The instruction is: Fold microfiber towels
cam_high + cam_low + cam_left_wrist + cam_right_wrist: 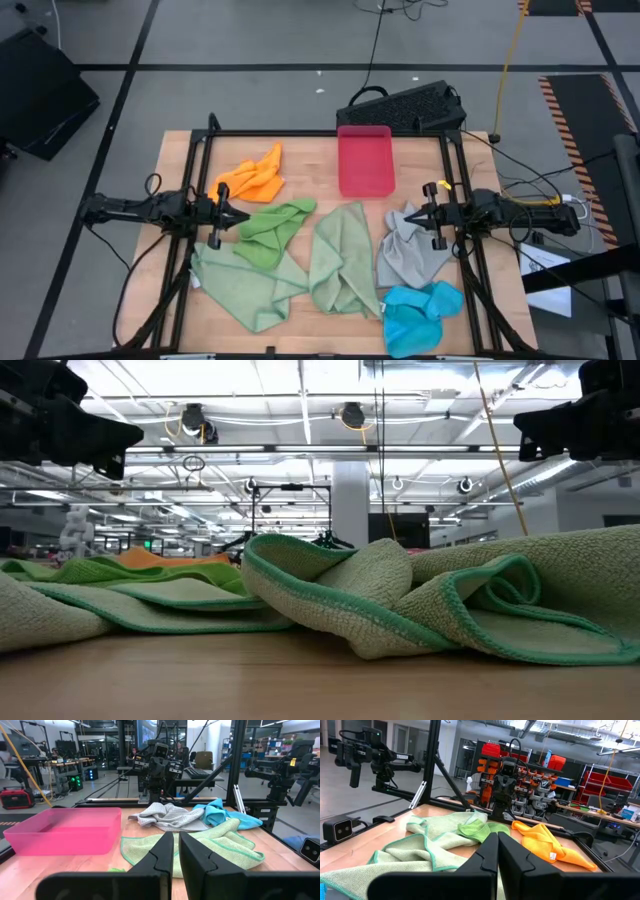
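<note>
Several microfiber towels lie crumpled on the wooden table: orange (255,178) at the far left, bright green (272,228) beside it, a pale sage one (240,285) at the near left, another pale sage one (342,262) in the middle, grey (408,250) at the right and bright blue (420,312) at the near right. My left gripper (232,213) hovers level at the table's left side, shut, above the towels and pointing right (176,836). My right gripper (415,215) hovers level at the right side, shut, pointing left (497,836). Neither touches a towel.
A pink-red plastic tray (365,160) stands at the far middle of the table. A black frame (300,133) runs along the table's edges. A black case (405,105) lies on the floor beyond the far edge. Bare wood shows around the tray.
</note>
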